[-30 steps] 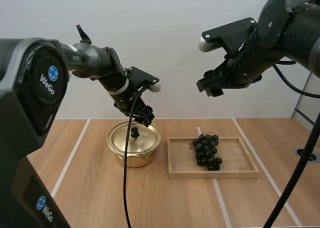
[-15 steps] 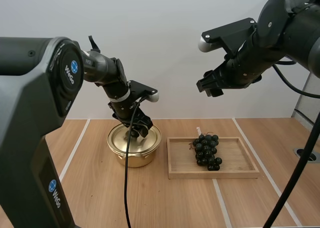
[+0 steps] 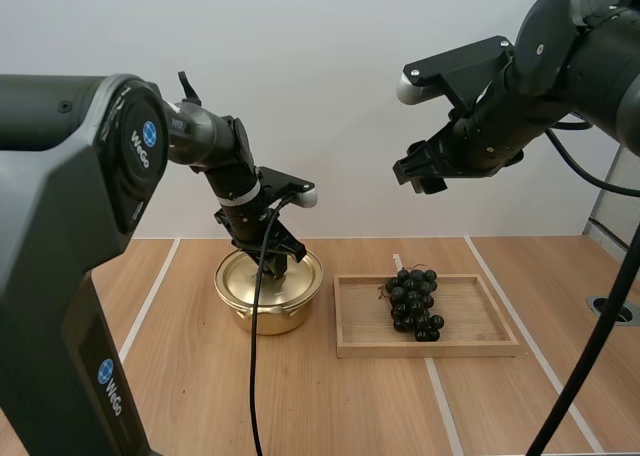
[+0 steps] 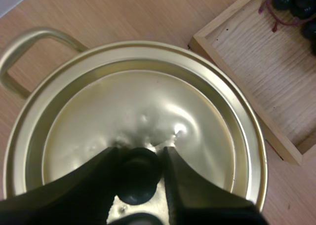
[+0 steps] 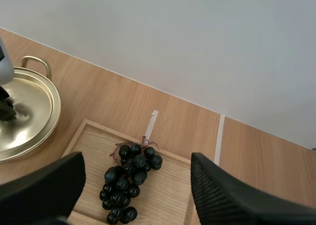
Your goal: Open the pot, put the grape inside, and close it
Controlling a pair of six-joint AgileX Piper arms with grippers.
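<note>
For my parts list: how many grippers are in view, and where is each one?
2. The left gripper grips the black knob of the pot lid; the right gripper hangs open, high over the wooden tray with the grapes.

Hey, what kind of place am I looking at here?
Probably a robot test bench, not a kitchen: two robot arms over a wooden table marked with white tape lines, with staged props, a gold pot and grapes on a wooden tray.
</note>
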